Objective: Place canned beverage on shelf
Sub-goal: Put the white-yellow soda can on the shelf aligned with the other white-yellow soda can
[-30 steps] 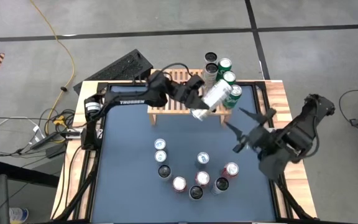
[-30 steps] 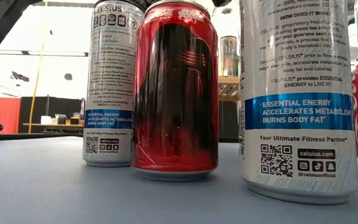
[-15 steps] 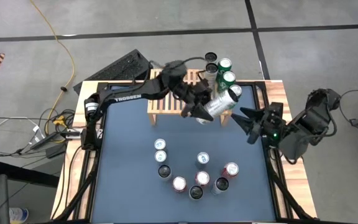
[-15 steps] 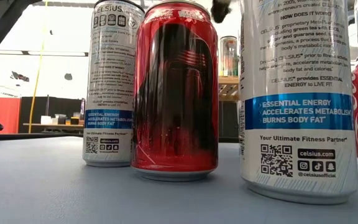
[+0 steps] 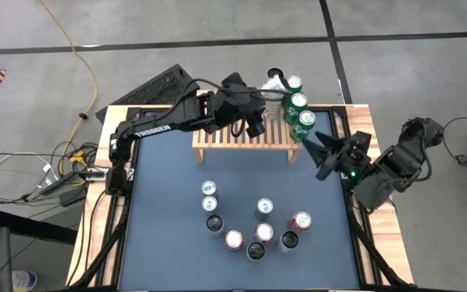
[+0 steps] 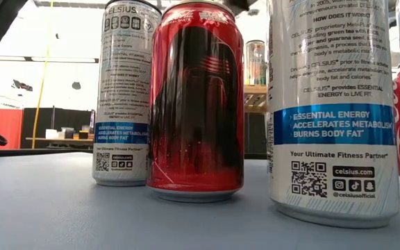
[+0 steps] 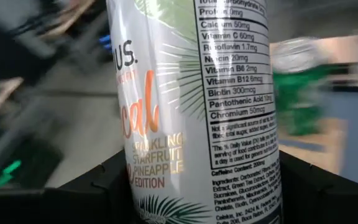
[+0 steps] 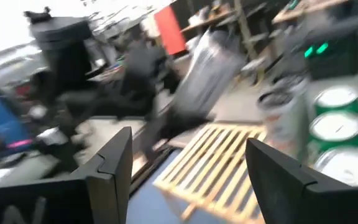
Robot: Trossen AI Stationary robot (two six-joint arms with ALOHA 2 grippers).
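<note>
1. Can [image 7: 191, 106] clamped between the left gripper's [image 5: 259, 113] fingers, held across the body, white with a pineapple print; carried above the back right part of the shelf [image 5: 217, 138], beside the row of green cans [image 5: 298, 101] at the shelf's right end.
2. Right gripper [image 5: 319, 150] empty, fingers spread wide, waiting just off the shelf's right end.
3. Likely rigid if full, easily dented if squeezed hard; smooth painted metal, so probably slippery under a loose pinch.
4. Best taken at mid-height across the round wall, well clear of the rim and the tapered base.
5. Tall and slim, so liable to tip on the slats; better set down upright and square before letting go.
6. More cans [image 5: 255, 231] standing on the table's dark mat [image 5: 160, 211], well apart from the shelf.
</note>
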